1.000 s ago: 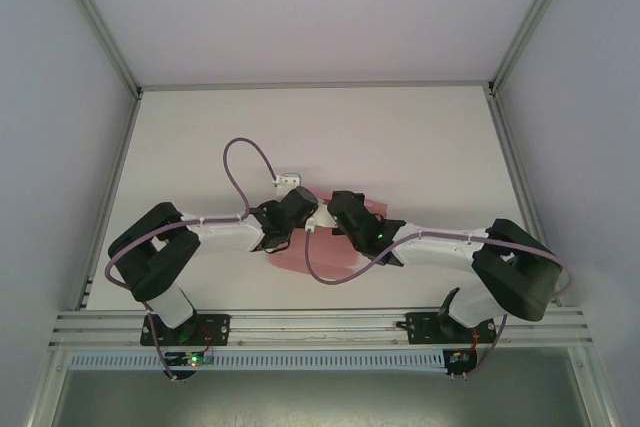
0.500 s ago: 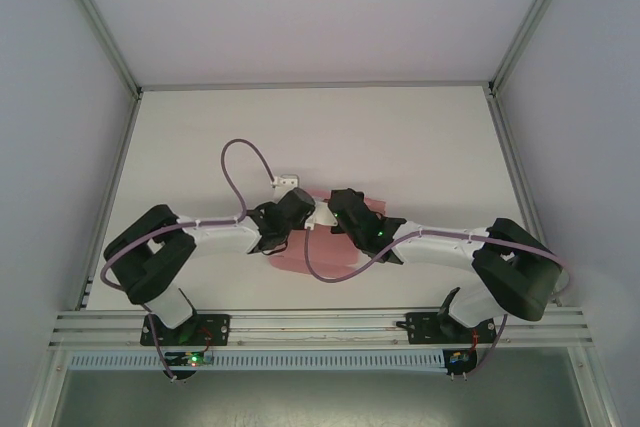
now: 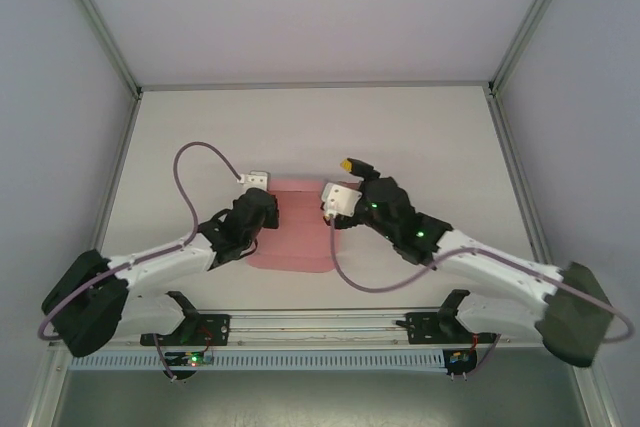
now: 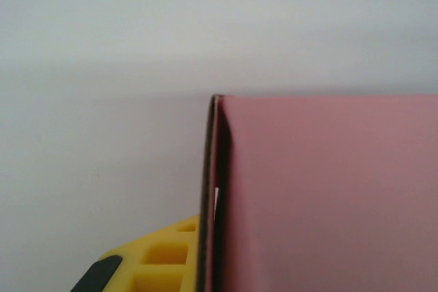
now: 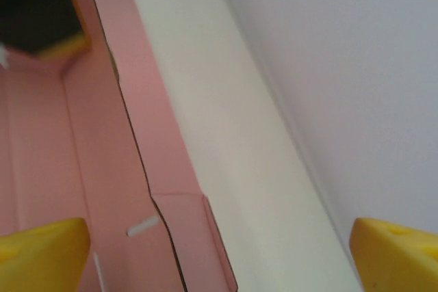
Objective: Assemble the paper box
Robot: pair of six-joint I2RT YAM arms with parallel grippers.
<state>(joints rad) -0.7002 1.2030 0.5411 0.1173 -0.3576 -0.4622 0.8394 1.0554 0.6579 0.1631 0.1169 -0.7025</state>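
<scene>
- Change: half a second ago both arms were folded up, with the wrists bunched over the middle of the card. Now they are raised higher and split apart.
- The left gripper [image 3: 268, 212] is at the left edge of the paper box [image 3: 300, 237]. The right gripper [image 3: 340, 183] is at its far-right corner.
- Read: this looks like a regrip from pressing the centre to working the side walls. The box is not closed yet.
- Left hand: the wrist view shows one yellow finger [image 4: 161, 264] just outside an upright pink wall [image 4: 328, 196]. The other finger is hidden, but the hand is pinching the wall.
- Right hand: spread wide, holding nothing. Its left tip is over pink card [image 5: 102, 169].
- Box: mid-table [image 3: 420, 137], nearer the arms. It is plain pink, with creased panels, one wall raised and a tab flap unlocked.
</scene>
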